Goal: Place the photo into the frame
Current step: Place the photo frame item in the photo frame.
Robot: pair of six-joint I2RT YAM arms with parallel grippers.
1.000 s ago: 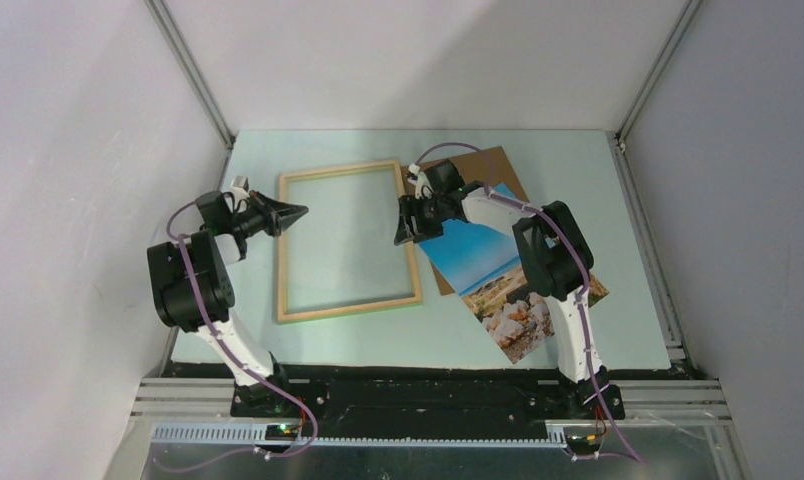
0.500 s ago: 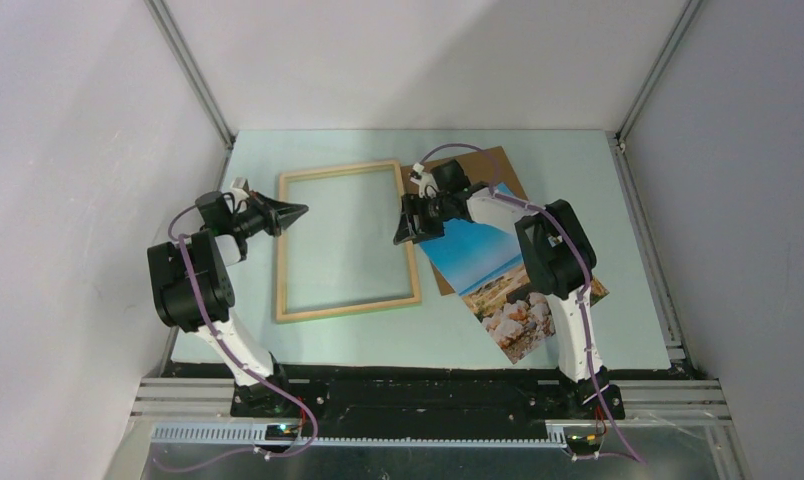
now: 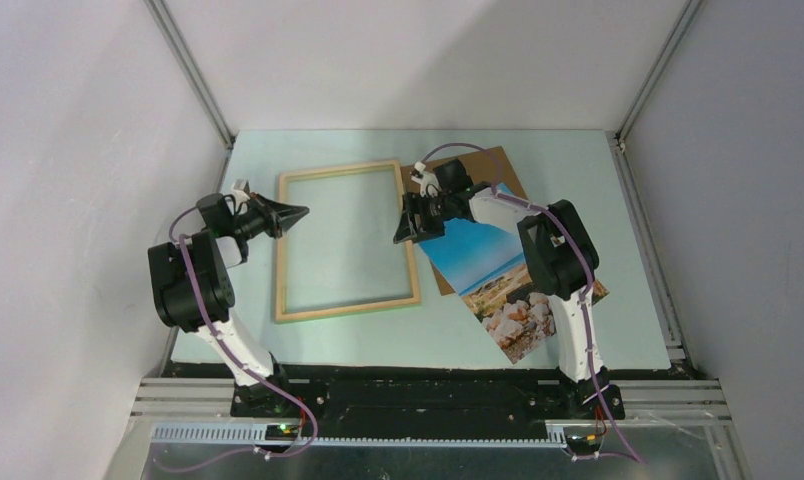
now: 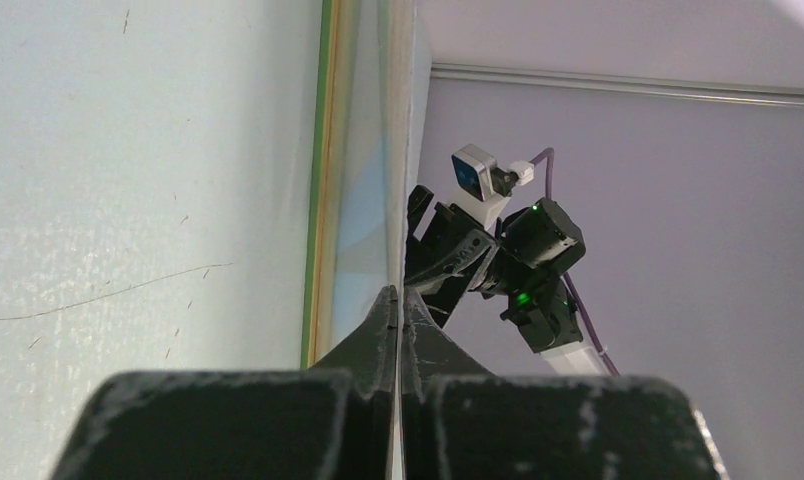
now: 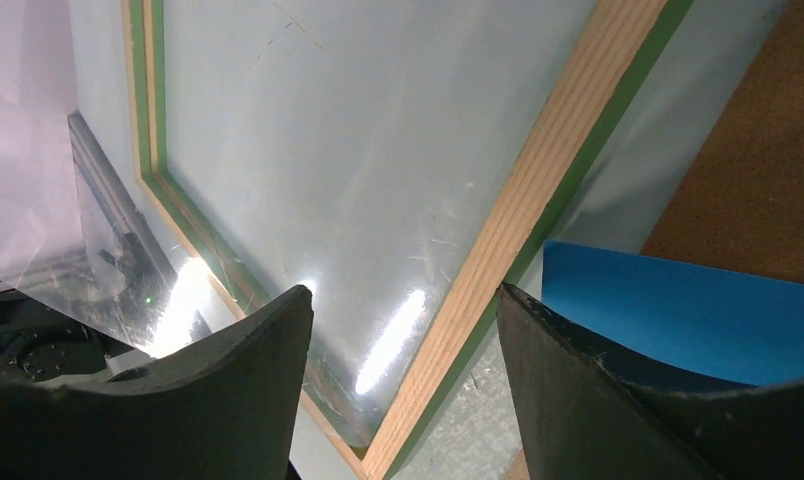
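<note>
The frame (image 3: 412,245) lies flat at mid-table, pale wood side up, with a green edge showing at its rim (image 5: 548,170). The photo (image 3: 483,260) lies face up to its right, its blue sky corner (image 5: 678,310) partly on a brown backing board. My right gripper (image 3: 410,232) is open. Its fingertips (image 5: 403,300) straddle the frame's right rail, one over the glass and one over the photo's corner, gripping nothing. My left gripper (image 3: 300,211) is shut on the edge of a thin clear sheet. Its tip (image 4: 398,295) points across the frame's left rail (image 4: 323,150).
The brown backing board (image 3: 488,165) lies at the back right, under the photo's upper part (image 5: 768,150). Grey walls and metal rails enclose the pale table (image 3: 578,180) on three sides. The right arm's wrist (image 4: 498,265) shows in the left wrist view.
The right gripper's jaws have spread a little wider over the frame's right rail, and its wrist has shifted slightly. The left arm, frame and photo have not moved.
</note>
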